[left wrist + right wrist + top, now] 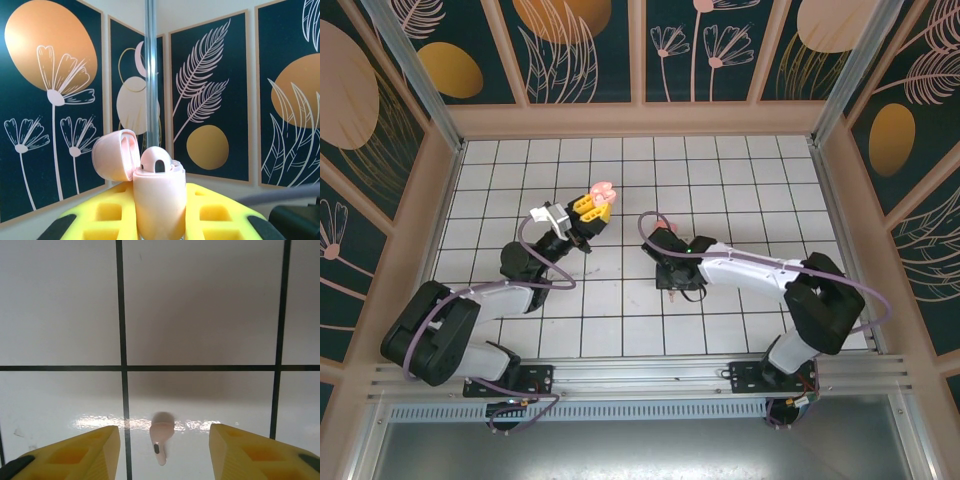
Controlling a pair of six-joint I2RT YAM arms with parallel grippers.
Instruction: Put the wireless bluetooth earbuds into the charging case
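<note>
On open tiles (200,305), right gripper (164,427) gapes clear around earbud (161,434); left gripper (159,214) clamps case (159,192).

a lab test booth: tiled floor (620,310), floral panels (580,40), aluminium frame (650,375).

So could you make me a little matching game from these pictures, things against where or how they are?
1 charging case
2 loose earbud
3 left fingers
4 right fingers

A apart, either side of the earbud
B lid flipped open
C lying on a white tile
D closed on the case

Pairs: 1-B, 2-C, 3-D, 4-A
</note>
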